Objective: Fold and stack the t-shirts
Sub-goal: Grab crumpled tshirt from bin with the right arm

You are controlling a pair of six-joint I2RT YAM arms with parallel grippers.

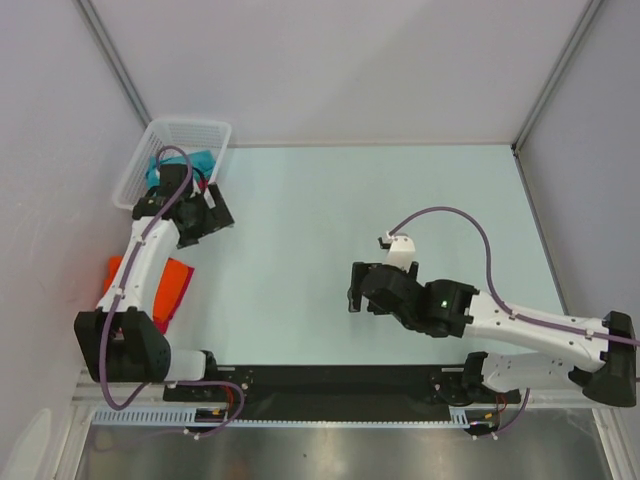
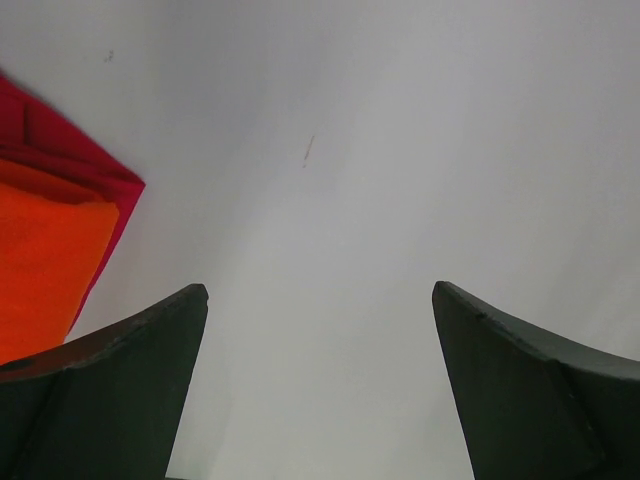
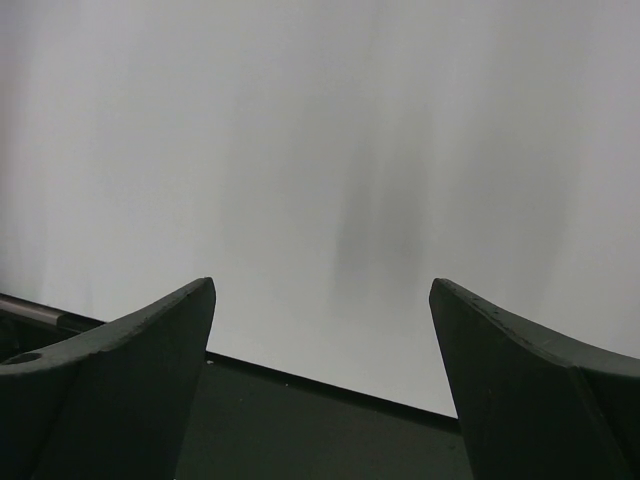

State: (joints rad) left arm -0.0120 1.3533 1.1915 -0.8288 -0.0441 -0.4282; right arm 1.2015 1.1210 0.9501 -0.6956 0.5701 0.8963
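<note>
T-shirts: three seen. Teal shirt [image 1: 201, 160] lies bunched in white lattice basket [image 1: 190, 125] at far L corner of table [image 1: 330, 200]. Orange shirt [image 1: 177, 282] lies flat on table near L edge, partly hidden under L arm [image 1: 145, 255] in top cam. L wrist cam shows the orange shirt [image 2: 40, 265] on top of a dark red shirt [image 2: 75, 160], whose edge sticks out past it on the far side. Cannot tell from either view how neat the folds are.

L pincer [image 1: 205, 215] hangs over table just beside basket's near R corner, not touching basket or cloth. In wrist cam L pincer [image 2: 320, 290] has fingers spread wide, bare table btwn them, nothing held; orange/red stack sits off to the L of the L finger.

R pincer [image 1: 357, 290] hangs over mid-table, pointing L, well apart from all shirts. In wrist cam R pincer [image 3: 320, 285] is also fully spread and empty; only a pale surface and a dark band low in view.
</note>
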